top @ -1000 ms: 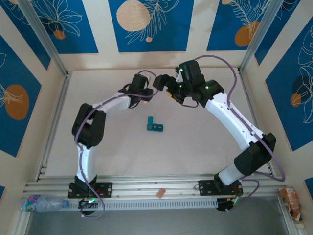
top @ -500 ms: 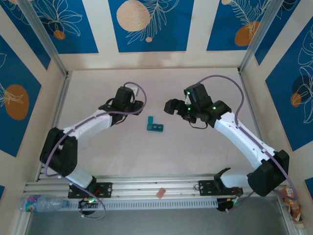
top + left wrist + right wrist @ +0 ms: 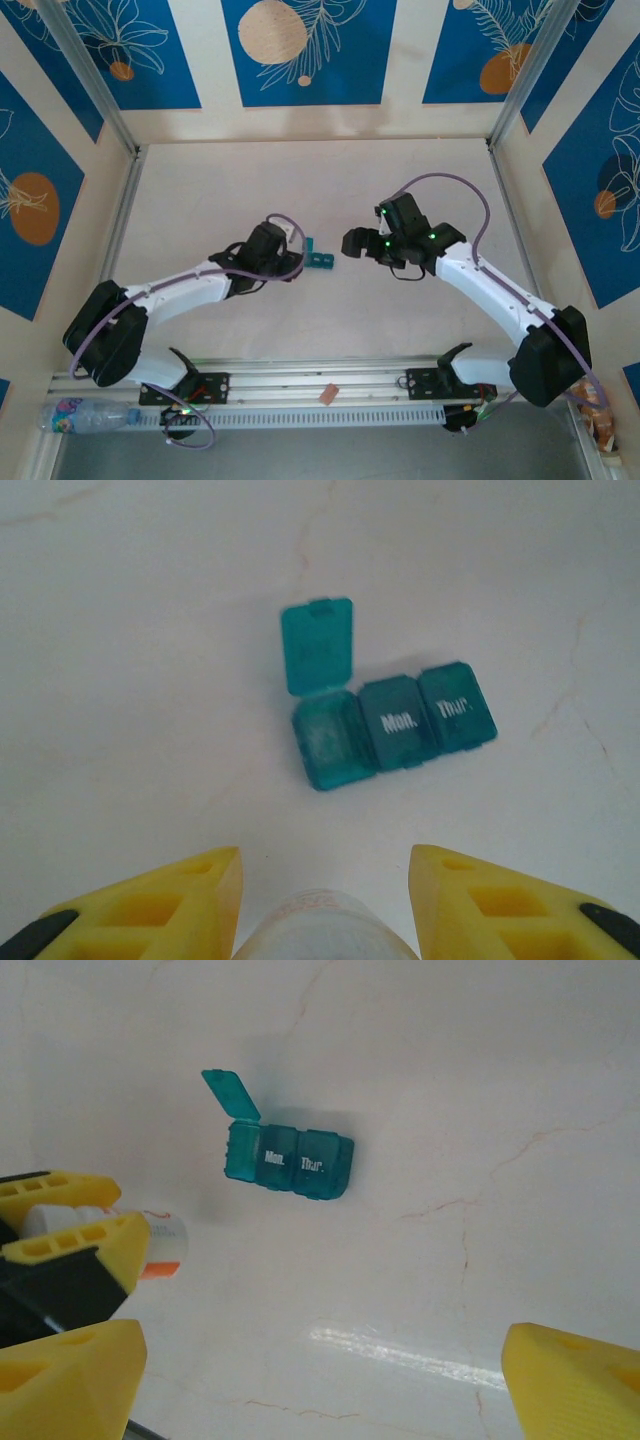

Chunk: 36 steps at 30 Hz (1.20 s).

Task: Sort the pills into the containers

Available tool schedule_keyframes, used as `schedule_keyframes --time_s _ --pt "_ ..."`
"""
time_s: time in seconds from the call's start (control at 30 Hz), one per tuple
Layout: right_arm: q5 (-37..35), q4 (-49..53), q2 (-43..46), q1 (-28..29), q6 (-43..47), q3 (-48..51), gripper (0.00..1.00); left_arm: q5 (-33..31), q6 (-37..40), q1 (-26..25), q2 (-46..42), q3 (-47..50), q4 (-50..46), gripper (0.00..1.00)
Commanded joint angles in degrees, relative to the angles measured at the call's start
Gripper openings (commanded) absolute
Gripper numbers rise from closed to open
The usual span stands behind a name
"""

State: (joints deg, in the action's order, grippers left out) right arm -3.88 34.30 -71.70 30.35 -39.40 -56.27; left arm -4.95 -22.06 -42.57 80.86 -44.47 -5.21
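Containers [image 3: 319, 259] sit mid-tabletop [image 3: 220, 190]; left fingers [image 3: 296, 262] just beside them at 9 o'clock, right fingers [image 3: 349, 243] near at 2 o'clock.

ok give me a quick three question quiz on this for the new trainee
1. True or false: all three lids of the pill organiser are shut.
2. What is the left gripper holding? A) white bottle B) the organiser C) nothing
3. Fill in: the two shut lids read "Mon." and ____.
Key: 1 false, the end lid is open; 2 A; 3 Thur.
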Motion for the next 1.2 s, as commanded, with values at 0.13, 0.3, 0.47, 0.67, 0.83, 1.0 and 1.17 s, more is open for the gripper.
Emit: schedule_keyframes --time_s 0.13,0.3,0.47,0.67,0.83,1.0,1.17 --pt "0.89 -0.99 -1.07 0.32 2.80 1.68 0.91 -1.25 -2.54 -3.93 3.68 2.01 4.82 0.11" --pt "1.43 -1.06 -2.12 0.72 3.79 1.69 0.90 -3.12 -1.94 -6.36 6.18 2.25 5.52 0.12" --pt "1.59 -1.20 -3.25 1.06 4.40 1.51 0.90 -3.67 -1.08 -8.07 8.09 2.15 5.33 0.19" --pt "1.52 -1.26 -4.21 1.38 4.71 0.86 0.90 -4.35 -0.61 -9.26 9.10 2.19 5.19 0.35" --pt "1.16 -0.43 -4.28 1.48 5.29 -0.04 0.90 -4.76 -0.70 -9.86 8.37 2.46 5.17 0.57" --pt "0.55 0.79 -3.68 1.30 5.82 -1.02 0.90 -4.54 -1.50 -10.21 6.11 2.34 5.00 0.80" --pt "1.10 1.46 -2.50 0.64 5.95 -1.53 0.90 -5.93 -2.96 -10.21 1.58 2.20 4.53 1.00"
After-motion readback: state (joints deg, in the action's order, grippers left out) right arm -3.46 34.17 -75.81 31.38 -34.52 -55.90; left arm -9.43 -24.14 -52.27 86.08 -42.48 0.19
